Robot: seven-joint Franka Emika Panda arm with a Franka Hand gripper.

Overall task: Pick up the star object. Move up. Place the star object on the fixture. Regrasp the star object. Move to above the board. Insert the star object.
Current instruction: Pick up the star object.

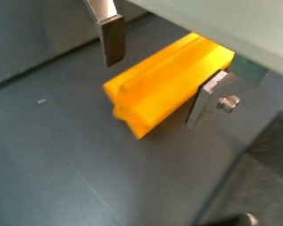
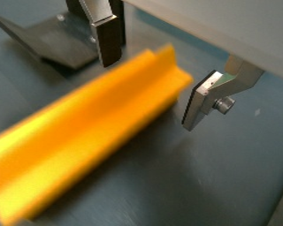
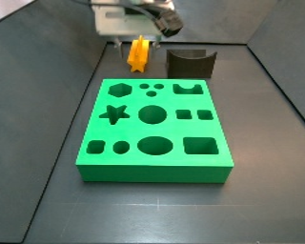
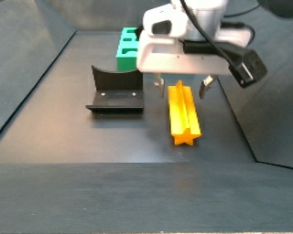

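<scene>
The star object (image 4: 183, 111) is an orange-yellow ridged prism lying flat on the dark floor, beside the fixture (image 4: 113, 91). My gripper (image 4: 179, 87) hangs low over its far end and is open. In both wrist views the star object (image 1: 168, 84) (image 2: 96, 124) lies between the two fingers (image 1: 112, 44), with a gap on each side and neither pad touching it. The green board (image 3: 152, 129) with its shaped holes lies apart from the gripper (image 3: 140, 43), with the star object (image 3: 140, 54) just past its far edge.
The dark fixture (image 3: 190, 63) stands behind the board's far right corner, close beside the prism, and shows in a wrist view (image 2: 49, 40). Grey walls enclose the floor on both sides and at the back.
</scene>
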